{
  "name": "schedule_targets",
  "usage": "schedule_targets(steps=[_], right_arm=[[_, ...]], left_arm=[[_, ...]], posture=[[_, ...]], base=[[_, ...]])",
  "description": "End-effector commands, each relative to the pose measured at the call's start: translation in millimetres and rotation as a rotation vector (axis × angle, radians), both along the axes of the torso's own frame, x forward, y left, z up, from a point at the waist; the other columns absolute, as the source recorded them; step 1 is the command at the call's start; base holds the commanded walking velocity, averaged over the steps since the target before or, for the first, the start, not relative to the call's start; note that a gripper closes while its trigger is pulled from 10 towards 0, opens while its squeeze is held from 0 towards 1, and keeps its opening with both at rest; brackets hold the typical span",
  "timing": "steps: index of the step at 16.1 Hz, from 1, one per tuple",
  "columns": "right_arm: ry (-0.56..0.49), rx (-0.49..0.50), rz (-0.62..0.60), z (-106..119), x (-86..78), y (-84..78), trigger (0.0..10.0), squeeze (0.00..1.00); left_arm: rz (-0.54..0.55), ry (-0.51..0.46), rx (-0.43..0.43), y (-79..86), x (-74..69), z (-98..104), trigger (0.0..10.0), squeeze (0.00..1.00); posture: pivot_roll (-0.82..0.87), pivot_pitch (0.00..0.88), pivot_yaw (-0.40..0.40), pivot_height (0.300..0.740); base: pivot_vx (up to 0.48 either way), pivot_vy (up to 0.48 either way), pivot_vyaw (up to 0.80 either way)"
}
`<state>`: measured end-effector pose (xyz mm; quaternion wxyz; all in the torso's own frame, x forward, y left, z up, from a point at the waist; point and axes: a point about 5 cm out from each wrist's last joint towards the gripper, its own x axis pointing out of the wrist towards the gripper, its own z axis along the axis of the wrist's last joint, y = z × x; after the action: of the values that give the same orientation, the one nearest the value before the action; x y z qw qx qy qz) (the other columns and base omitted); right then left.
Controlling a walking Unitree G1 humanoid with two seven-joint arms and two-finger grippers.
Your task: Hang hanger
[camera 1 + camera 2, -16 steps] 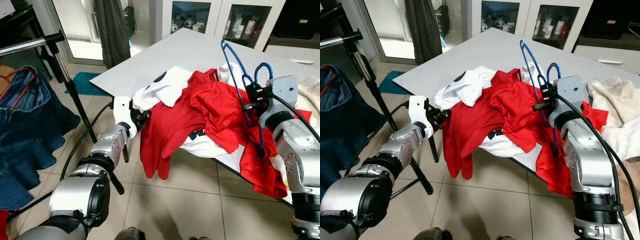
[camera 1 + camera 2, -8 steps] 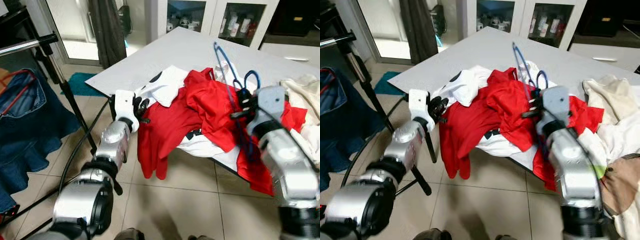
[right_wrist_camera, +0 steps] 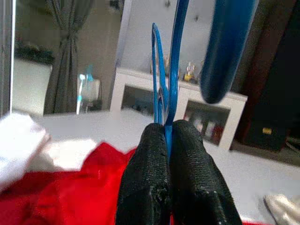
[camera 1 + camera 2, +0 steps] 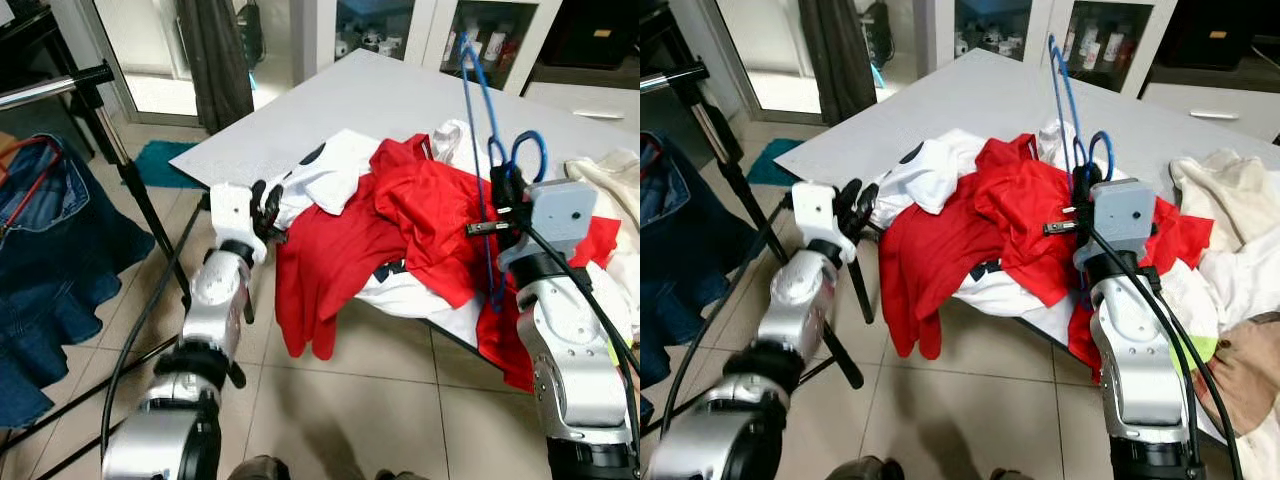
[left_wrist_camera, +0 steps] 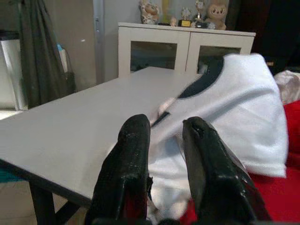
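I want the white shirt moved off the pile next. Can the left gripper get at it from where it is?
Probably yes. The left gripper hangs open at the table's edge, right beside the white shirt, with nothing between them.

The far half of the tabletop (image 4: 350, 100) lies bare, giving open passage beyond the red garment (image 4: 400, 220). That garment and a white shirt (image 4: 325, 175) heap over the near edge, blocking it. Left of the tabletop, a black stand leg (image 4: 150, 195) and hanging denim (image 4: 50, 250) crowd the floor
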<state>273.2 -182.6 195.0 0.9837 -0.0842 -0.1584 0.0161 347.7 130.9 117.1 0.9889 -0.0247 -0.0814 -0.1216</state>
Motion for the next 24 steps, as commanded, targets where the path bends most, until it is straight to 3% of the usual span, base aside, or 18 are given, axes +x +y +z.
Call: schedule_targets(steps=[1,7,11,13,17,24], right_arm=[[-0.03,-0.001,0.042,5,-4.9,5.4,10.0,0.0],[0.05,-0.046,0.139,-22,-27.6,14.7,10.0,0.0],[0.065,-0.055,0.143,-30,-31.7,14.4,10.0,0.0],[0.073,-0.068,0.153,-33,-34.5,14.2,10.0,0.0],[0.064,-0.06,0.162,-31,-29.3,15.6,10.0,0.0],[0.04,-0.058,0.155,-27,-25.3,14.1,10.0,0.0]], left_arm=[[-0.003,-0.019,0.009,-2.4,-2.5,3,10.0,0.0],[0.031,-0.045,0.029,1.1,-27.7,2,10.0,0.0],[0.03,-0.041,0.037,-0.4,-43.8,2,10.0,0.0],[0.05,-0.022,0.037,-0.7,-58.9,-1,10.0,0.0],[0.083,0.015,0.015,-6.0,-73.9,-7,10.0,0.0],[0.084,0.05,0.017,-12.7,-76.3,-5,10.0,0.0]], posture=[[0.03,0.022,0.038,0.74],[0.05,0.027,0.028,0.74],[0.06,0.028,0.026,0.74],[0.07,0.029,0.024,0.74],[0.09,0.034,0.015,0.74],[0.09,0.035,0.013,0.74]], base=[[0.0,0.0,0.0],[0.0,0.0,0.0],[0.0,0.0,0.0],[0.0,0.0,0.0],[0.0,0.0,0.0],[0.0,0.0,0.0]])
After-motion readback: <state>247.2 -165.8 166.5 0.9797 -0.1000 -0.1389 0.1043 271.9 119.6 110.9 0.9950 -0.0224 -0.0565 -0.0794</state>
